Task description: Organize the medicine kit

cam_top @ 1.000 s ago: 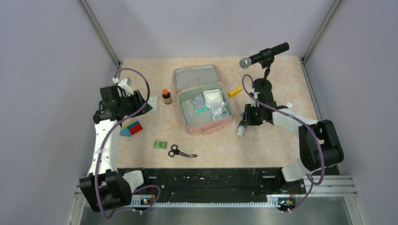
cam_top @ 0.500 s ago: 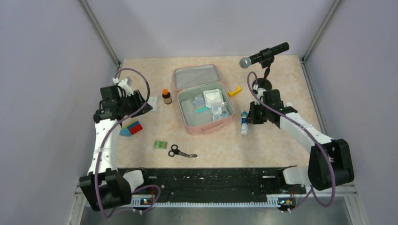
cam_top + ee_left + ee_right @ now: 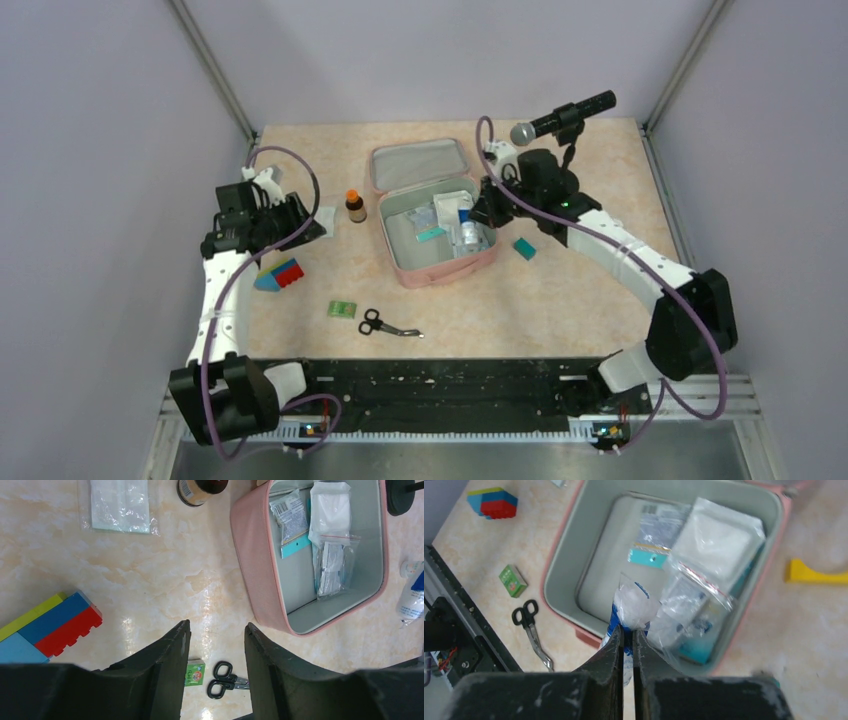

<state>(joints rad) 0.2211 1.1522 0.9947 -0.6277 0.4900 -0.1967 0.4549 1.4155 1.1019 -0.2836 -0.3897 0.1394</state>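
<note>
The medicine kit [image 3: 430, 264] is a pink case lying open mid-table, with its lid laid back. It holds several sachets and packets on its grey-green lining. It also shows in the left wrist view [image 3: 255, 565] and the right wrist view [image 3: 569, 545]. My right gripper [image 3: 478, 213] is shut on a white tube with a blue label [image 3: 634, 602] and holds it above the kit's right half. My left gripper [image 3: 300, 228] hangs open and empty over the table left of the kit, and its fingers [image 3: 170, 650] stand well apart.
A brown bottle [image 3: 355, 205] and a clear sachet [image 3: 325, 218] lie left of the kit. Coloured blocks [image 3: 280, 274], a small green box [image 3: 343, 309] and scissors [image 3: 385, 324] lie nearer the front. A teal block [image 3: 524, 248] lies right of the kit. A microphone on a stand [image 3: 560, 118] is behind.
My right gripper has lifted the tube off the table right of the kit and carried it left, over the open kit. A teal block now shows where it lay. The left arm has not moved.
</note>
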